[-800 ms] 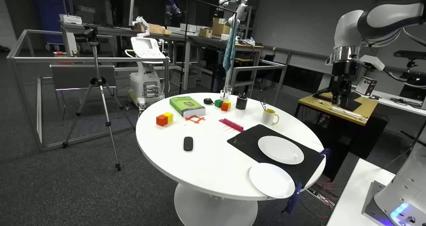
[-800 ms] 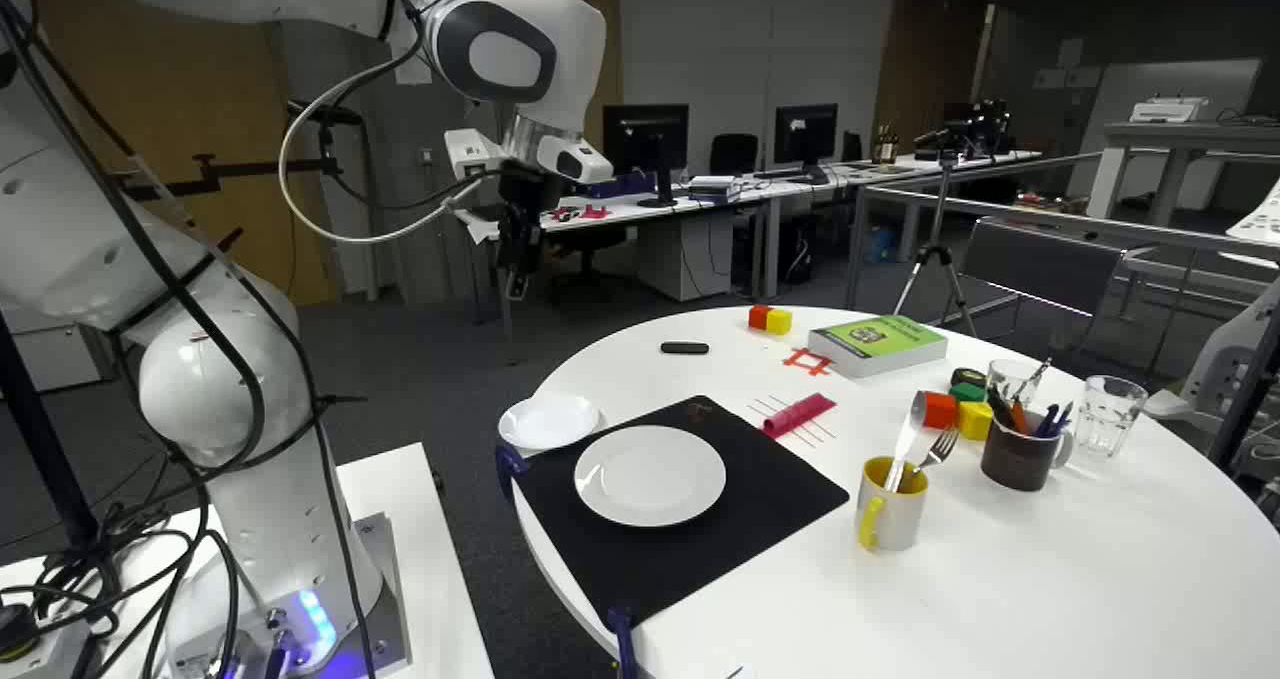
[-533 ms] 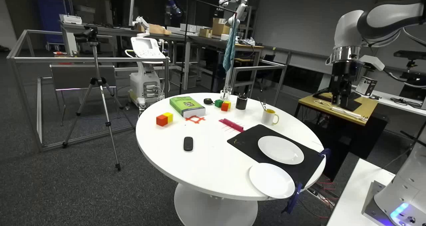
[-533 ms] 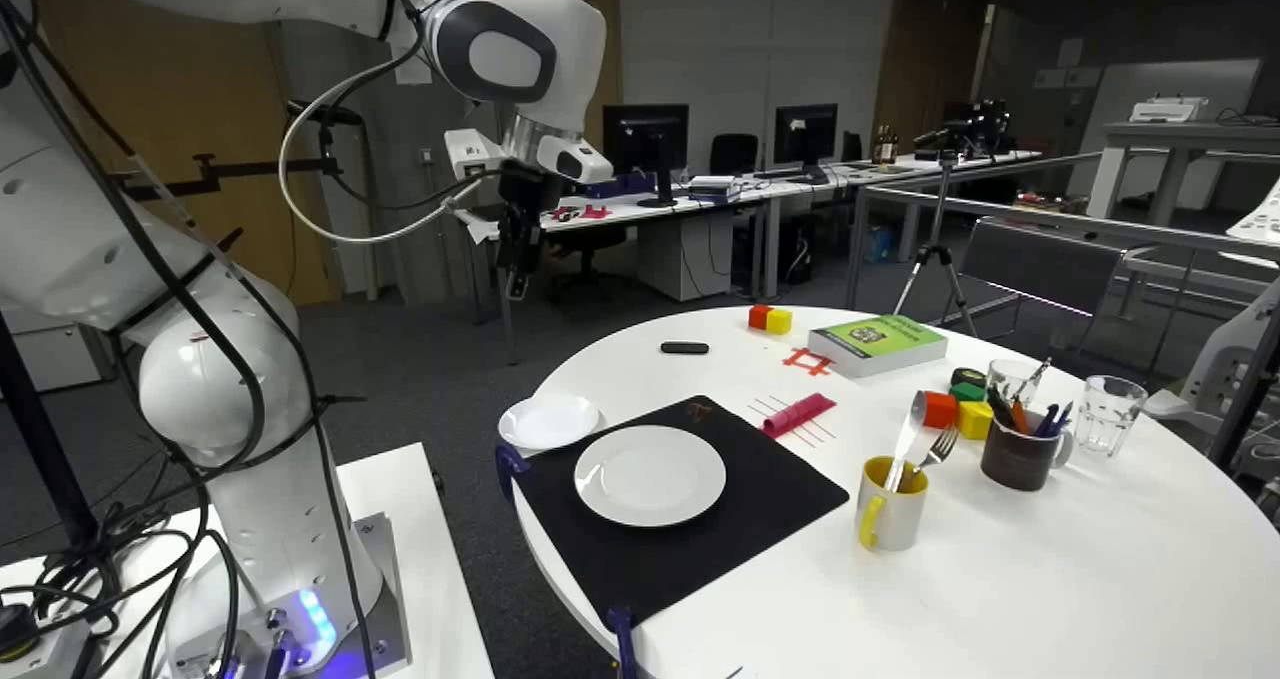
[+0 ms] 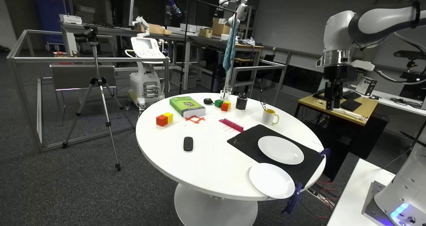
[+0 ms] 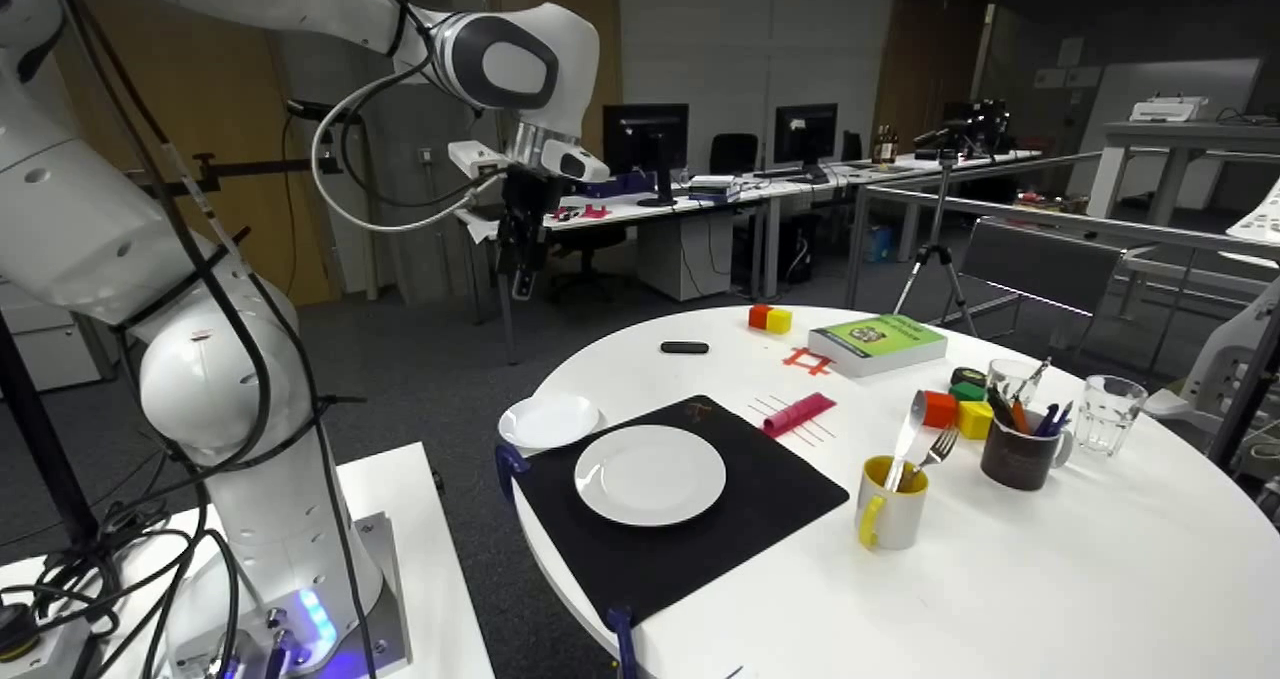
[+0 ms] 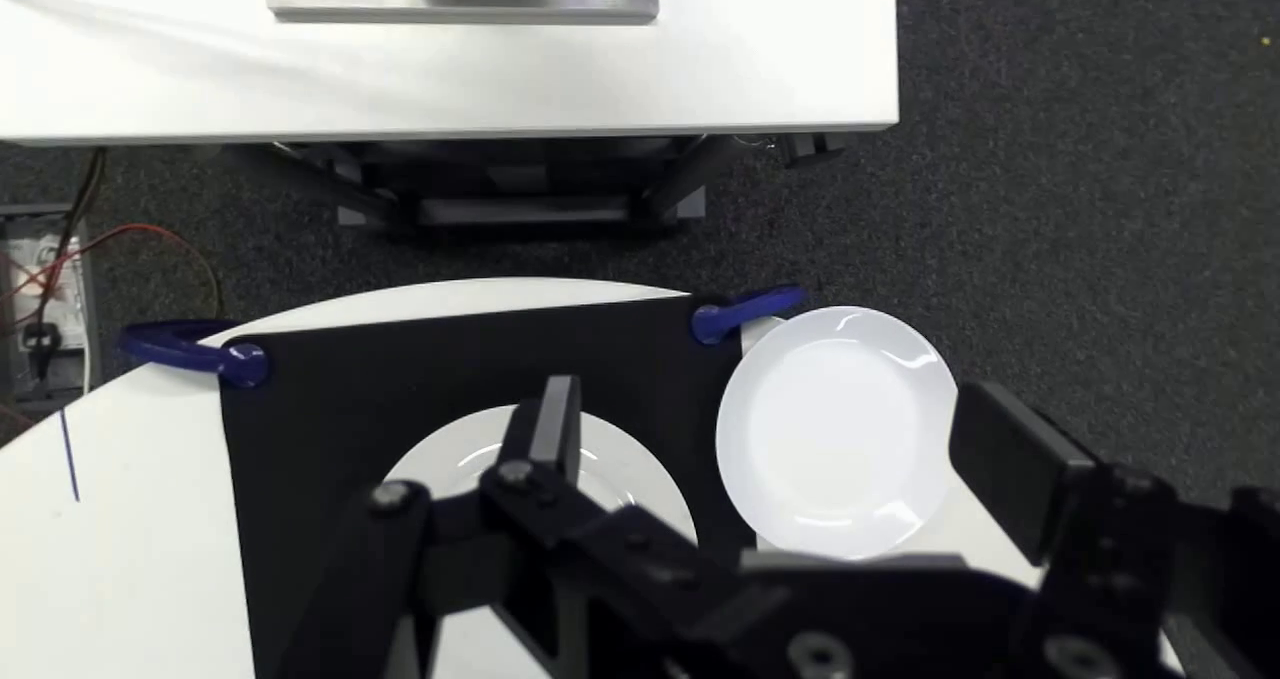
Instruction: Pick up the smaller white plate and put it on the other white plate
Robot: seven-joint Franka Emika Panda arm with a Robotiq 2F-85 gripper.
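The smaller white plate lies at the table's edge beside a corner of the black mat; it also shows in an exterior view and in the wrist view, reaching past the table edge. The other white plate lies flat on the mat, also seen in an exterior view; in the wrist view a finger partly hides it. My gripper is open and empty, high above the plates, also in an exterior view. In the wrist view its spread fingers frame the smaller plate.
Blue clamps grip the mat at the table edge, one close to the smaller plate. A mug with cutlery, pink roll, black case, book, coloured cubes, pen cup and glasses stand farther off.
The arm has shifted and turned slightly; in an exterior view the gripper has moved left and a little lower, closer to the table. The plates have not moved.
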